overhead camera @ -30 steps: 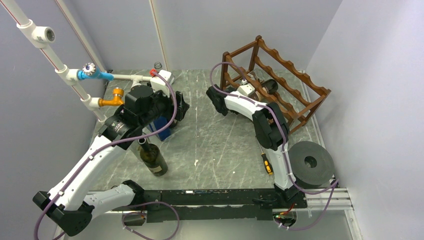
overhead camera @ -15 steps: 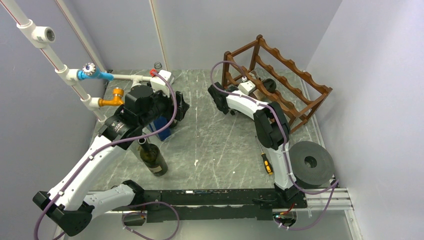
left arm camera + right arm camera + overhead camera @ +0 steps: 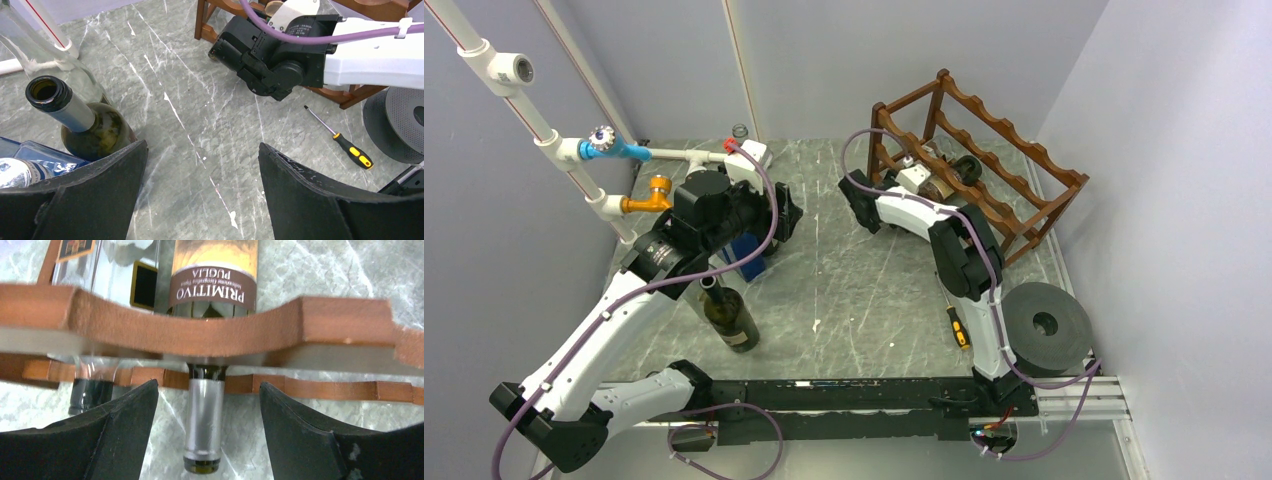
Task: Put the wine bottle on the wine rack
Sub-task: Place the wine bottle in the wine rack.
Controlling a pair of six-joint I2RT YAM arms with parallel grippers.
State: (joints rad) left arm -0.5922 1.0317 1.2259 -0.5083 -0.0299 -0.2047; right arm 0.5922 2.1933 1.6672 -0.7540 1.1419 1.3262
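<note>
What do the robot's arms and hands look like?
The left arm and right arm are both built from white shell links joined by black joint housings. A purple cable runs along each one, strapped on with white ties. The left hand and right hand each carry two matte black, wedge-shaped fingers with slightly scuffed surfaces.

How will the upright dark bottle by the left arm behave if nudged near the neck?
Probably tippy: the dark bottle stands upright, tall on a narrow base, so a high push may topple it. Its glossy glass looks slippery, and likely breakable on the marbled table. The mouth is open and the fill level unseen, so weight is unclear.
</note>
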